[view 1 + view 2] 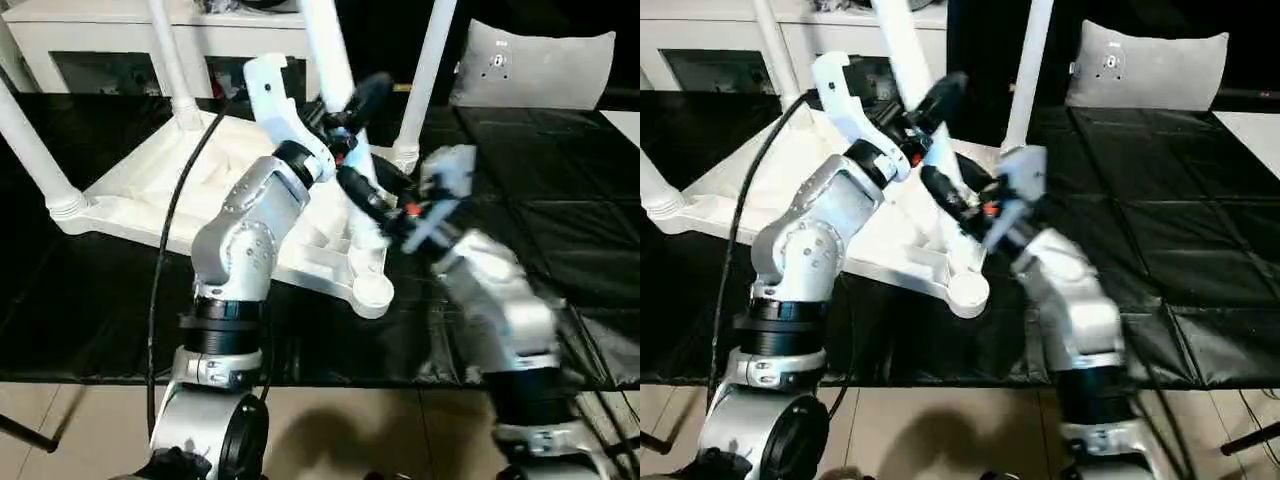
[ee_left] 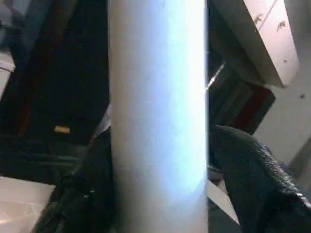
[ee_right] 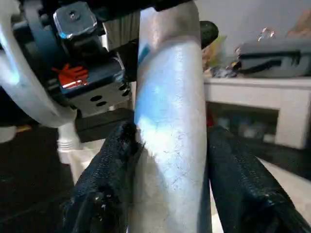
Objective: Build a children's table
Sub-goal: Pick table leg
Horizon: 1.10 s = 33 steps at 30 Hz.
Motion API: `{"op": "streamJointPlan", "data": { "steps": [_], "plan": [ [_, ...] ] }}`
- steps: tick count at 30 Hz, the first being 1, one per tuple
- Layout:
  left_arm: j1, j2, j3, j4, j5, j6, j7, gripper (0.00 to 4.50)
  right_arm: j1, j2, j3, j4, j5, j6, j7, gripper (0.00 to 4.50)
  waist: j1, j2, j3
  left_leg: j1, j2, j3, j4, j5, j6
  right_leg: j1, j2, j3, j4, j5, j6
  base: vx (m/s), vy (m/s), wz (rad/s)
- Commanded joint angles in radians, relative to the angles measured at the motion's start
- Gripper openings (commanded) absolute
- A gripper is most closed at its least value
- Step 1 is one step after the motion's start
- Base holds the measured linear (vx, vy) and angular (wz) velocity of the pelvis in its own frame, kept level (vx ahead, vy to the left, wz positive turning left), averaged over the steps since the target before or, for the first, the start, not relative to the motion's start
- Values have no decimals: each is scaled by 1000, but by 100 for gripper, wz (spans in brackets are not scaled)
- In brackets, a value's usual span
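Three white legs already stand up from the upturned tabletop (image 1: 150, 190) in the left eye view: one at the near left corner (image 1: 30, 150), one at the far left (image 1: 170, 60) and one at the far right (image 1: 425, 70). The tabletop lies ribbed side up on the black-covered work table (image 1: 560, 230), and its near right corner socket (image 1: 372, 292) holds a leg too. A fourth leg (image 1: 328, 50) rises at a tilt between the two arms. The left gripper (image 1: 352, 110) clasps it higher up, and the right gripper (image 1: 365, 195) clasps it lower down, just above the tabletop. A white cabinet (image 1: 90, 40) stands behind the table and a grey cushion (image 1: 535, 65) lies at the far right.

The right eye view gives the same scene: the fourth leg runs down between both grippers into the near right corner socket (image 1: 967, 291), and its lower end is in view below the right gripper (image 1: 952, 195).

In the left wrist view the leg (image 2: 158, 116) runs straight up between the two black fingers (image 2: 248, 179), which press against it on either side.

In the right wrist view the right gripper's fingers (image 3: 104, 179) close on the leg (image 3: 167, 136) from both sides, with the left gripper's body (image 3: 82, 73) just above them on the same leg
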Motion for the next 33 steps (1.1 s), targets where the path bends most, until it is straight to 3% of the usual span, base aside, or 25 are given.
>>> {"op": "streamJointPlan", "data": {
  "steps": [1, 3, 7, 11, 18, 20, 26, 28, 32, 33],
  "plan": [
    [5, -92, -18, -29, 10, -30, 8, 274, 13, 2, 18, 24, -30, -29, -9, 183, -1, -11, -79, -9, 13, 3, -59, -29, 68, 81, -51, 57, -59, -245, -62, 0, 0, 0],
    [6, -89, -26, -29, 15, -38, 9, 243, 15, 7, 22, 29, -34, -41, -10, 183, -4, -11, -78, -8, 12, 4, -59, -34, 77, 82, -51, 58, -58, -238, -73, 0, 0, 0],
    [13, -86, -45, -33, 13, -44, 11, 241, 16, 12, 26, 42, -37, -66, -9, 183, -5, -10, -78, -7, 13, 4, -59, -39, 82, 82, -52, 58, -58, -237, -82, 0, 0, 0],
    [20, -84, -57, -34, 8, -52, 17, 192, 16, 13, 29, 53, -41, -86, -8, 183, -5, -12, -77, -7, 14, 5, -59, -47, 83, 82, -52, 59, -59, -245, -82, 0, 0, 0],
    [26, -81, -59, -29, 8, -47, 32, 184, 9, 14, 29, 67, -48, -99, -17, 183, -6, -13, -78, -7, 14, 4, -58, -41, 85, 81, -51, 59, -58, -250, -79, 0, 0, 0],
    [26, -80, -56, -23, 4, -48, 42, 184, 5, 14, 31, 80, -85, -128, -55, 183, -7, -12, -78, -7, 14, 5, -57, -38, 80, 80, -52, 59, -57, -243, -83, 0, 0, 0],
    [20, -73, -38, -6, 7, -53, 67, 184, 9, 23, 27, 81, -51, -94, -38, 183, -6, -12, -79, -7, 13, 4, -57, -36, 88, 82, -51, 60, -55, -227, -90, 0, 0, 0],
    [18, -67, -33, 0, 10, -55, 72, 184, 11, 17, 25, 84, -48, -97, -31, 238, -6, -11, -79, -6, 14, 4, -58, -38, 88, 81, -51, 60, -55, -228, -92, 0, 0, 0],
    [10, -47, -26, 17, 20, -64, 75, 183, 19, 6, 7, 80, -33, -95, -27, 273, -6, -9, -79, -6, 13, 4, -57, -39, 86, 82, -51, 59, -55, -225, -93, 0, 0, 0],
    [3, -37, -19, 29, 24, -68, 77, 182, 17, -9, 9, 83, -36, -59, -26, 285, -6, -6, -79, -6, 12, 4, -57, -38, 85, 83, -50, 59, -56, -224, -94, 0, 0, 0]
  ]
}}
